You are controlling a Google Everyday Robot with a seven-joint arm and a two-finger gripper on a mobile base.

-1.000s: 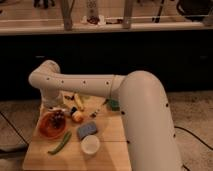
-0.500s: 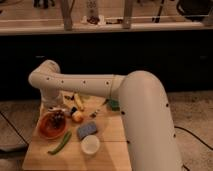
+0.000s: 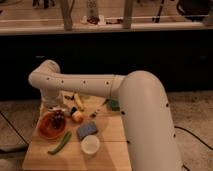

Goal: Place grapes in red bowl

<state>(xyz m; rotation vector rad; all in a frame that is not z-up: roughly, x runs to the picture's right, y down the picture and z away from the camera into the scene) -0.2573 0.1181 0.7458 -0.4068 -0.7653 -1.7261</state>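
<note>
The red bowl (image 3: 46,129) sits at the left of the wooden table (image 3: 112,150). The dark grapes (image 3: 58,119) lie in the bowl's far right part, inside its rim. My gripper (image 3: 56,108) hangs at the end of the white arm (image 3: 85,86), right above the grapes and the bowl's back edge. I cannot tell whether it touches the grapes. A small orange fruit (image 3: 77,117) lies just right of the bowl.
A banana (image 3: 78,101) lies behind the orange fruit. A blue sponge (image 3: 86,130), a white cup (image 3: 90,145) and a long green vegetable (image 3: 60,143) sit toward the front. A green block (image 3: 114,105) and a dark utensil (image 3: 97,111) lie at the right.
</note>
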